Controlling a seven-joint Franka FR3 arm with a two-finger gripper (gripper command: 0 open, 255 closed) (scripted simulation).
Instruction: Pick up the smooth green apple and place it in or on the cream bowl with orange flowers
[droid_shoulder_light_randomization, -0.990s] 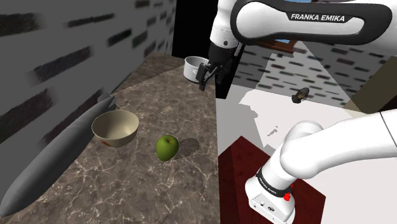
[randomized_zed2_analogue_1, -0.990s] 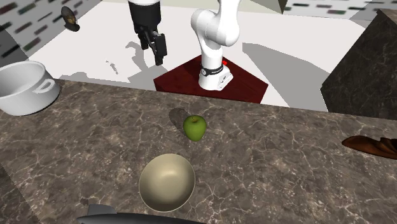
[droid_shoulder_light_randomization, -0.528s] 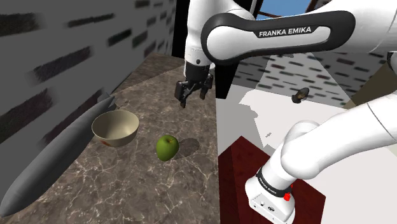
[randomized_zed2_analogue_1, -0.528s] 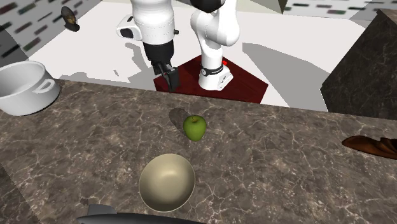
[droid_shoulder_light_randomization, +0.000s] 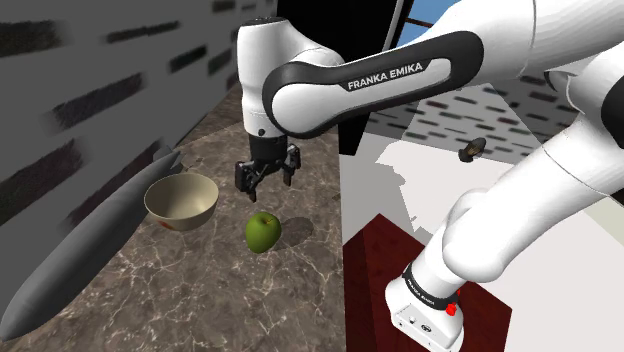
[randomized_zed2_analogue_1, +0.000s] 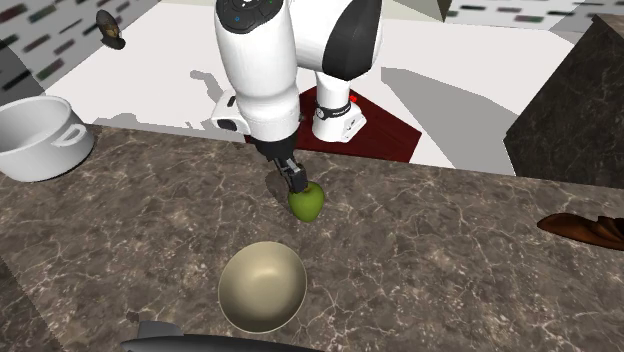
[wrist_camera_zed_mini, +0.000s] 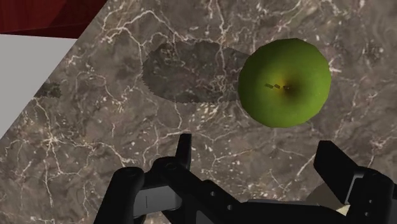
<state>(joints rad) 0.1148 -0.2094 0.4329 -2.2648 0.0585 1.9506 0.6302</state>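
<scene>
Hovering just above the green apple (droid_shoulder_light_randomization: 263, 231), the gripper (droid_shoulder_light_randomization: 266, 172) has its two black fingers spread wide and holds nothing. In the wrist view the apple lies ahead of the fingers, stem side up, and is not centred between them: it sits closer to one finger than to the other. The apple rests on the dark marble table (droid_shoulder_light_randomization: 200, 290), untouched. The cream bowl (droid_shoulder_light_randomization: 181, 199) stands upright and empty near the apple, on the shoulder view's left of it and apart from it. I judge the task to be at the approach. What is left: centre over the apple, lower, close on it, lift it, carry it to the bowl, and release it there.
</scene>
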